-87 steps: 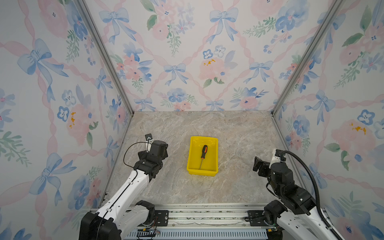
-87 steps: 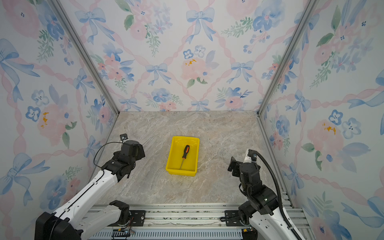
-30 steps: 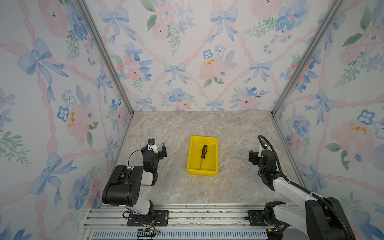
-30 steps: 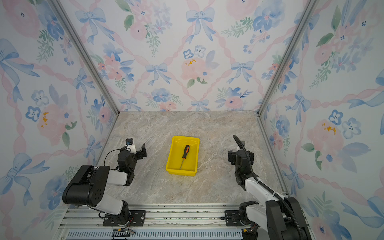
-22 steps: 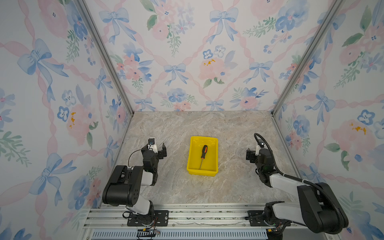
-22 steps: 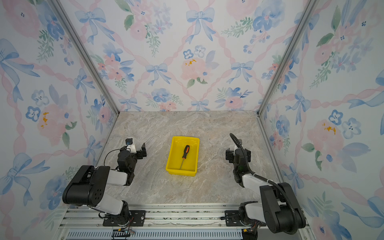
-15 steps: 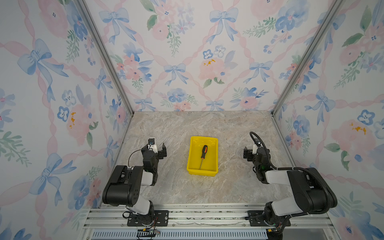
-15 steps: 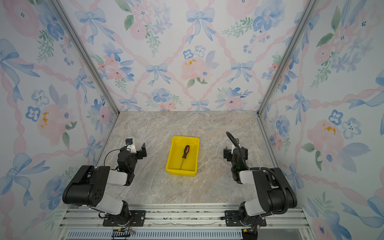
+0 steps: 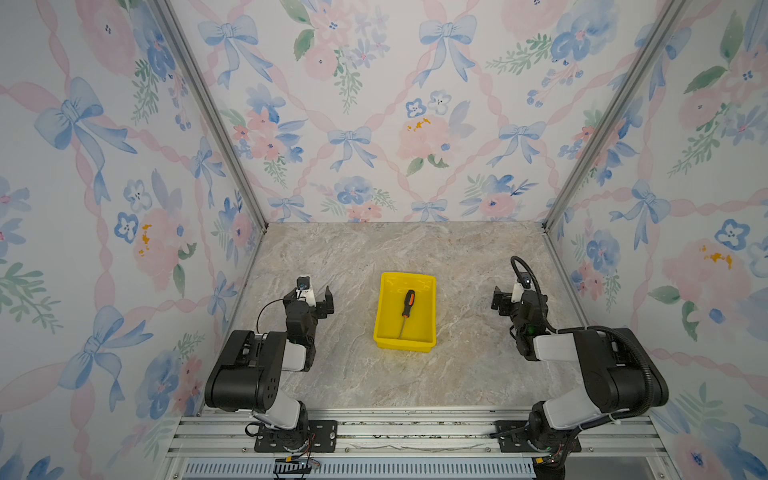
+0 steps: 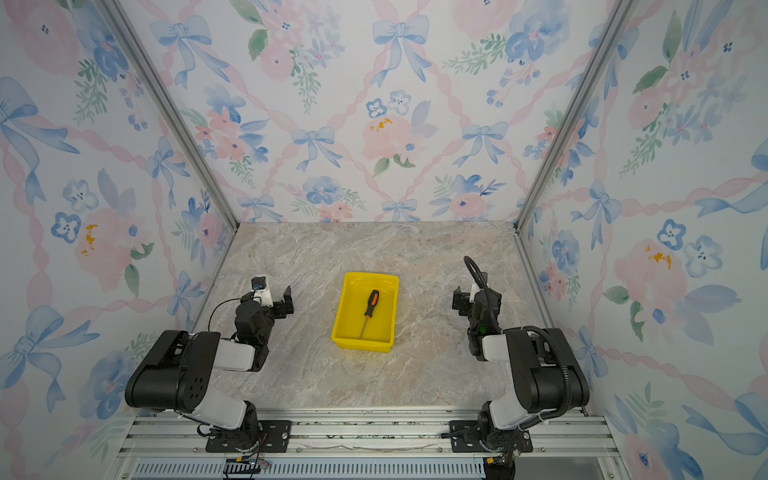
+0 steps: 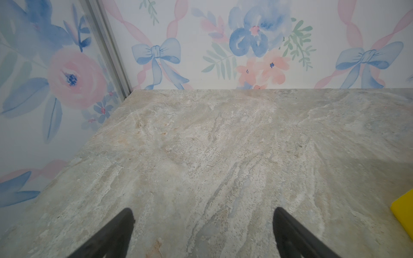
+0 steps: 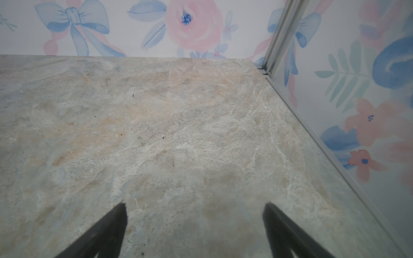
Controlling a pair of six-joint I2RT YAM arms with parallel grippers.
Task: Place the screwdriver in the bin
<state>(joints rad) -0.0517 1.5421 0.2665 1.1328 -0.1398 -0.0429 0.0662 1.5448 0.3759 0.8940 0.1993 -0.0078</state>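
Our slim black-and-orange screwdriver (image 9: 406,307) lies inside the bright yellow plastic bin (image 9: 405,276) mid-way across the stone-patterned table (image 9: 353,374). With the task apparently done, we park the left gripper (image 11: 202,214) and right gripper (image 12: 195,208) near its side edges, jaws spread and empty.

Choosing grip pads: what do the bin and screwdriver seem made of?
Bin: probably glossy moulded plastic; uniform bright yellow with sheen near its far wall. Screwdriver: handle looks black-and-orange plastic or rubber, matte; shaft thin and grey, likely metal.
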